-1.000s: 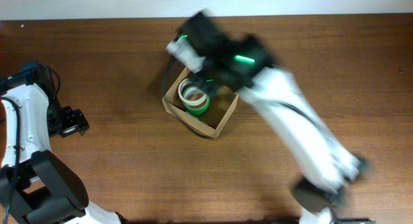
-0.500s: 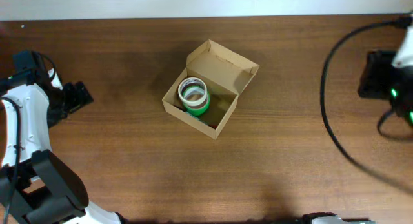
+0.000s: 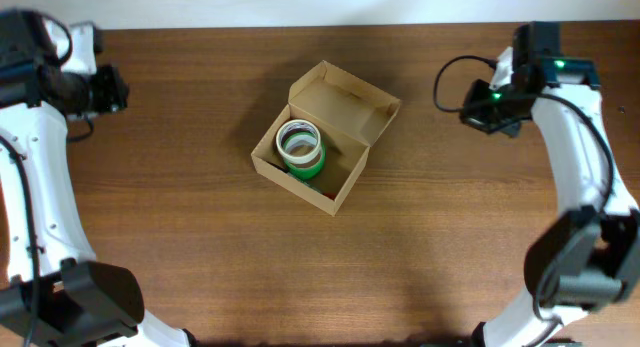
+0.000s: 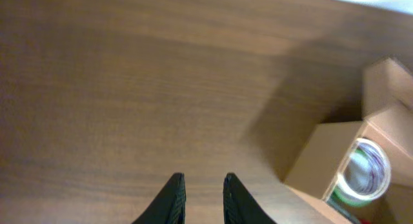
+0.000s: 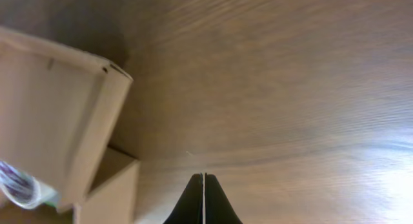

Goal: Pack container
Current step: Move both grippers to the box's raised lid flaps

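Observation:
The container (image 3: 266, 144) is a tan cardboard box in the middle of the table, and its hinged lid (image 3: 345, 99) stands open at the back right. Inside it a white tape roll sits on a green one (image 3: 300, 147). My left gripper (image 3: 120, 90) hovers at the far left, well away from the box; the left wrist view shows its jaws (image 4: 204, 180) a narrow gap apart with nothing between them, and the box wall (image 4: 319, 156) ahead to the right. Off to the right of the box, my right gripper (image 3: 468, 112) is shut and empty (image 5: 204, 175).
Bare wooden table (image 3: 200, 257) surrounds the box on all sides. The pale wall edge (image 3: 320, 5) runs along the back. A black cable (image 3: 445, 82) loops beside my right gripper.
My right arm has pulled away from over the box to the right and its jaws have shut. My left arm has swung up to the back left and its jaws have narrowed.

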